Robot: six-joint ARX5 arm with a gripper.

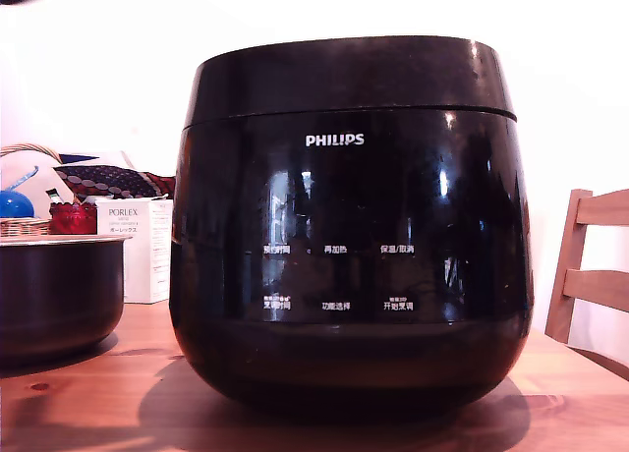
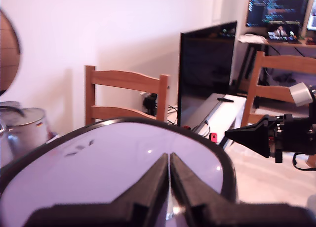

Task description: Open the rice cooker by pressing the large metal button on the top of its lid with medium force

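The rice cooker (image 1: pixel 349 236) is a large glossy black rounded pot with a white PHILIPS logo, standing on the wooden table (image 1: pixel 88 403) and filling the middle of the exterior view. Its lid (image 1: pixel 349 74) sits down as a black band on top, with the seam closed. In the wrist view the lid's shiny top (image 2: pixel 108 163) mirrors the pale wall. My gripper (image 2: pixel 169 157) hovers low over it, its two black fingers pressed together with nothing between them. The large metal button does not show in either view. Only a sliver of the gripper is in the exterior view, at the top left edge.
A dark metal pot (image 1: pixel 54 295) stands at the exterior view's left, with a white box (image 1: pixel 138 246) and a basket (image 1: pixel 25 192) behind it. A wooden chair (image 1: pixel 590 265) is at the right. The wrist view shows another chair (image 2: pixel 123 96), a television (image 2: pixel 205 71) and a black device (image 2: pixel 276 135).
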